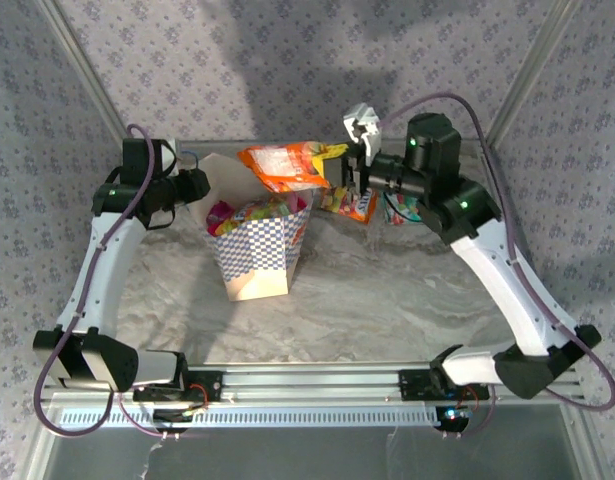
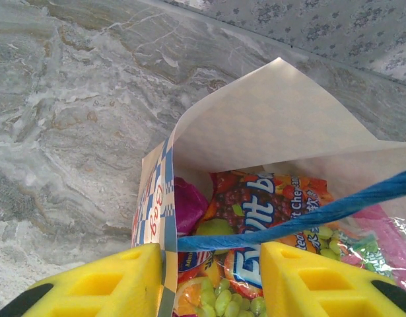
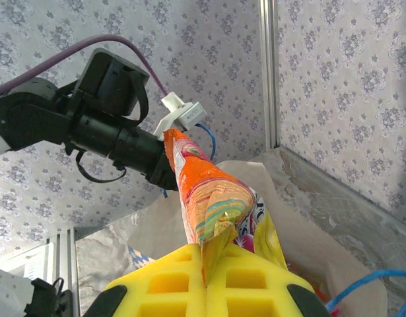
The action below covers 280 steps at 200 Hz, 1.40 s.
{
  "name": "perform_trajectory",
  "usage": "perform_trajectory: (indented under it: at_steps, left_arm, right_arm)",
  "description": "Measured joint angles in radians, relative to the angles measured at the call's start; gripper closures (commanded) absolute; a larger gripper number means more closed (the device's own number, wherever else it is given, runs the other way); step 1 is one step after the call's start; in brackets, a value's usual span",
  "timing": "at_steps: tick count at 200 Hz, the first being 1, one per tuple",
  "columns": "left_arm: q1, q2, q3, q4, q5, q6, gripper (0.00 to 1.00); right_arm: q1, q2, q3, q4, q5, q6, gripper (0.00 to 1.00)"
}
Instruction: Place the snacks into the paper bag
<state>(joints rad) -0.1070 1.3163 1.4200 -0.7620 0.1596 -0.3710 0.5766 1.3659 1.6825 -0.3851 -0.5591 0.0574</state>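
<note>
The paper bag [image 1: 255,262] stands upright left of the table's middle, its mouth open. My left gripper [image 1: 201,186] sits at the bag's left rim. In the left wrist view this gripper [image 2: 212,264] is open and straddles the bag wall [image 2: 156,205], with the blue cord handle [image 2: 302,218] stretched across the gap. Inside lie a multicoloured packet [image 2: 269,205] and a purple one [image 2: 189,205]. My right gripper [image 1: 339,172] is shut on an orange packet [image 1: 282,165] held above the bag's mouth. The right wrist view has the fingers [image 3: 169,284] pinching this packet [image 3: 209,198] by one end.
Two more snack packets lie on the marble table to the right of the bag, an orange-red one [image 1: 355,206] and a teal-white one [image 1: 402,211], under the right arm. A patterned backdrop and metal frame posts [image 3: 269,72] close the far side. The left arm [image 3: 90,125] is close beyond the held packet.
</note>
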Motion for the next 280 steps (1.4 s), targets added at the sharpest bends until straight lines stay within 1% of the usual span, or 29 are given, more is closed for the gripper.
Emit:
perform_trajectory:
  at_steps: [110, 133, 161, 180, 224, 280]
  left_arm:
    - [0.002, -0.013, -0.003, -0.002, -0.016, 0.005, 0.58]
    - [0.009, -0.024, -0.011, -0.002, -0.016, 0.004, 0.57]
    - [0.016, -0.034, -0.019, -0.004, -0.016, 0.004, 0.57]
    - [0.018, -0.034, -0.022, -0.003, -0.015, 0.004, 0.58]
    - [0.036, -0.053, -0.036, -0.005, -0.016, 0.003, 0.57]
    - [0.048, -0.068, -0.036, -0.004, -0.015, 0.003, 0.57]
  right_arm:
    - [0.017, 0.230, 0.190, -0.028, 0.006, 0.014, 1.00]
    - [0.027, 0.286, 0.247, -0.074, 0.006, 0.027, 1.00]
    - [0.051, 0.378, 0.373, -0.171, 0.006, 0.028, 1.00]
    - [0.065, 0.415, 0.418, -0.226, 0.005, 0.028, 1.00]
    - [0.074, 0.474, 0.475, -0.298, -0.009, 0.047, 1.00]
    - [0.090, 0.629, 0.664, -0.398, -0.053, 0.089, 1.00]
